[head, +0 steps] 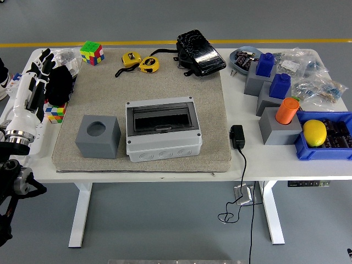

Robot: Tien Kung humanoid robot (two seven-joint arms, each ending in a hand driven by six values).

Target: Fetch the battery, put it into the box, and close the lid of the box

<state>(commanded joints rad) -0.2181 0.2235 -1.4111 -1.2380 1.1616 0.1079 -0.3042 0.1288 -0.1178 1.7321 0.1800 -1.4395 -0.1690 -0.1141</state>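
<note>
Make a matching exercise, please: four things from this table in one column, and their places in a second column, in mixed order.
Things:
1. lemon
2. orange cylinder
3. grey cube with hole
4. tape measures

Places:
A. on the mat, left of the grey box
B. in the blue bin
C. far edge of the mat
D. on a grey block at the right

Pairs: 1-B, 2-D, 3-A, 4-C

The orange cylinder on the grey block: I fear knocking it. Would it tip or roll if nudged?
The orange cylinder stands upright and seems set into a hole in a grey block, so a light sideways nudge would hardly topple it. Being round, it would likely roll if it did come out, perhaps toward the blue bin.
</note>
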